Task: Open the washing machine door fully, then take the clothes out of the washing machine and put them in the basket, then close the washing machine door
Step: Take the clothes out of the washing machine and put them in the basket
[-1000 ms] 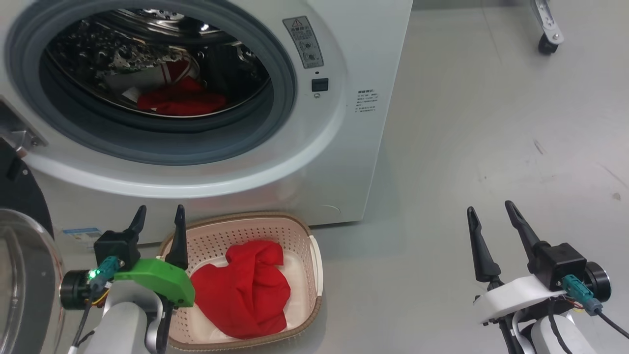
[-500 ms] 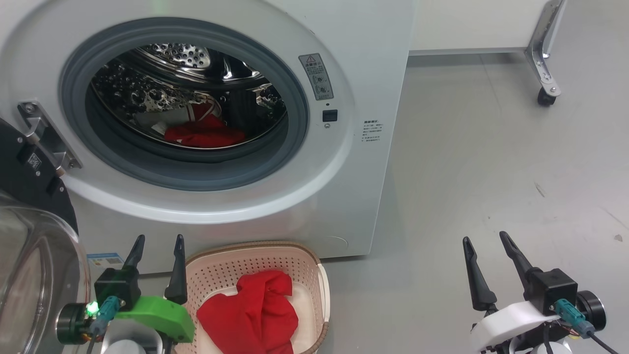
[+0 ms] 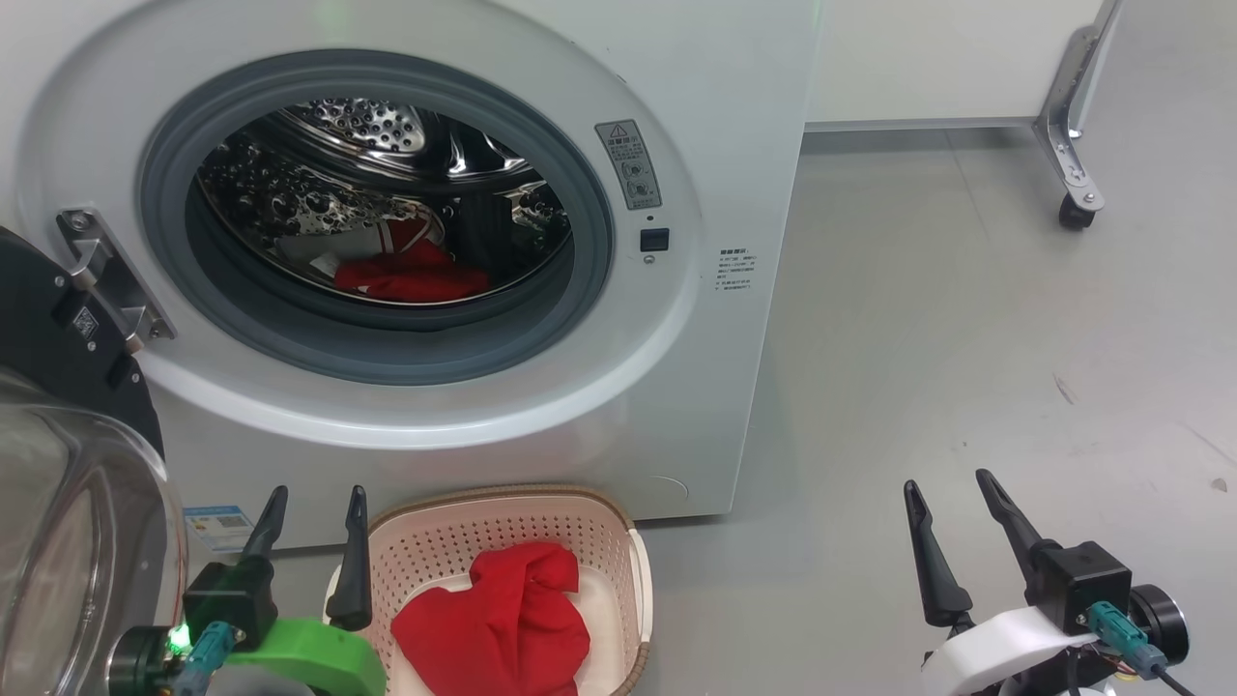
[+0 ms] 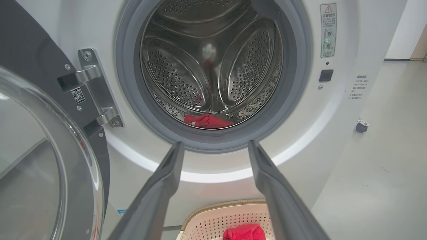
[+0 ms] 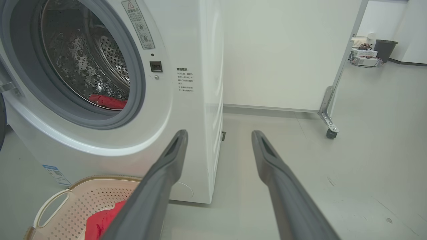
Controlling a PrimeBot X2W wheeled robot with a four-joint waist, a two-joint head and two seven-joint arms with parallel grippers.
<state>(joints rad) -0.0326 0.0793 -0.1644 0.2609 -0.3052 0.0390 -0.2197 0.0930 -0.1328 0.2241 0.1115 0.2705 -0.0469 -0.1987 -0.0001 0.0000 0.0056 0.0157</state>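
The white washing machine [image 3: 734, 126] stands with its round black door [image 3: 58, 435] swung open at the left. Red clothes [image 3: 411, 277] lie at the bottom of the steel drum, also seen as clothes [image 4: 206, 121] and clothes [image 5: 108, 101]. The cream basket [image 3: 483, 527] sits on the floor before the machine and holds a red garment [image 3: 493, 623]. My left gripper [image 3: 314, 498] hovers open and empty at the basket's left rim. Away to the right, over bare floor, my right gripper [image 3: 952, 483] is open and empty. Both point toward the machine.
Grey floor [image 3: 966, 319] spreads to the right of the machine. A white partition on a metal castor foot [image 3: 1073, 208] stands at the back right. Boxes and a dark bin [image 5: 385, 50] sit far behind it.
The camera has tilted up, so the whole scene sits lower in the picture and more of the drum opening and door hinge shows. Both grippers stay open; garments lie as before.
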